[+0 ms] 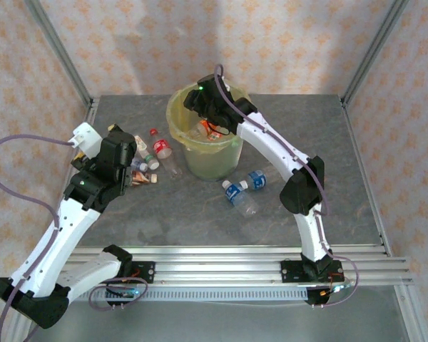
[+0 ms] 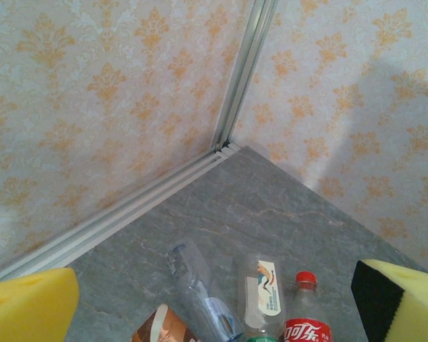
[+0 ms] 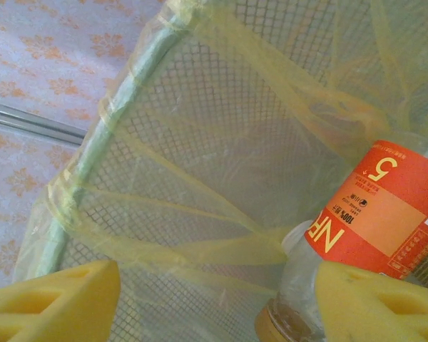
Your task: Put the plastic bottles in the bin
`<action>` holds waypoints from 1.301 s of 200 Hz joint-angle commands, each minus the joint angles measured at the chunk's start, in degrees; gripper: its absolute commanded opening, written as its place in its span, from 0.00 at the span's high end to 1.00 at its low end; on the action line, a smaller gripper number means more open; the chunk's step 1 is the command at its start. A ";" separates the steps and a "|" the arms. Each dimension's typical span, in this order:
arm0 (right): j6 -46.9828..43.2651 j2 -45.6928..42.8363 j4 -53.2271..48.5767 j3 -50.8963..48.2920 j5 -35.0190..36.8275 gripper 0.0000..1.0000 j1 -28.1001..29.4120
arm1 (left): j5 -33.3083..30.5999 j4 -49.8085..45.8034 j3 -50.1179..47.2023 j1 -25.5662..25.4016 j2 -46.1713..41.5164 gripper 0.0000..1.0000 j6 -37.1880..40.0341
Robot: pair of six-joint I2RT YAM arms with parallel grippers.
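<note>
Three floral-papered walls [image 1: 214,43], grey marbled tabletop [image 1: 200,221].

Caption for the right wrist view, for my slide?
Right gripper open inside the bin, orange-labelled bottle beside it.

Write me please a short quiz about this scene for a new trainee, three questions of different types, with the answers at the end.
1. True or false: the left gripper is shut on a bottle.
2. The bottle beside the right gripper, in the bin, has a label that is: A blue, B orange, C green.
3. Where do the blue-labelled bottles lie?
Key: 1 false, it is open. 2 B. 3 On the table, just in front of the bin, toward the right arm.
</note>
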 commanded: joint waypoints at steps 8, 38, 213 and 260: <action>-4.73 -4.89 -1.01 -0.73 1.94 0.27 -0.24 | 0.19 0.23 1.14 0.79 0.66 0.00 0.28; -10.09 -9.54 -3.19 -1.76 2.16 0.22 -0.24 | 2.66 0.68 1.47 1.79 1.67 0.00 0.72; -19.32 -52.46 -16.51 -51.26 8.76 0.01 -0.24 | 6.65 1.84 -2.21 5.36 2.03 0.00 -8.04; -16.42 -50.76 -11.70 -61.22 -0.46 0.01 -0.24 | 8.92 2.56 -2.02 5.80 3.39 0.00 -8.31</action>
